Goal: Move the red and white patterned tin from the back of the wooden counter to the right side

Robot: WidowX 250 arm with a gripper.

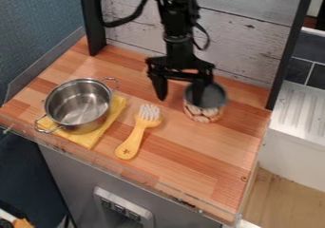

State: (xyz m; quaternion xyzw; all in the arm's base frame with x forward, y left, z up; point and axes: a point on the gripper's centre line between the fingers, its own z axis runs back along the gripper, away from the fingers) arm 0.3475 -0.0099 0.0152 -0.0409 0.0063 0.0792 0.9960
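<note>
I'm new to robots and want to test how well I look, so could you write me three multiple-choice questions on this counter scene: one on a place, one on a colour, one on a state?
1. Where does the metal pot stand?
A) In a sink
B) On a yellow cloth
C) On the floor

2. What colour is the handle of the brush?
A) Blue
B) Green
C) Yellow

3. How do the jaws of the gripper stand?
A) Spread apart
B) Pressed together
C) Clamped on the pot's rim

Answers:
1. B: the cloth shows out from under the pot.
2. C: the handle is yellow below white bristles.
3. A: a gap shows between the two jaws.
</note>
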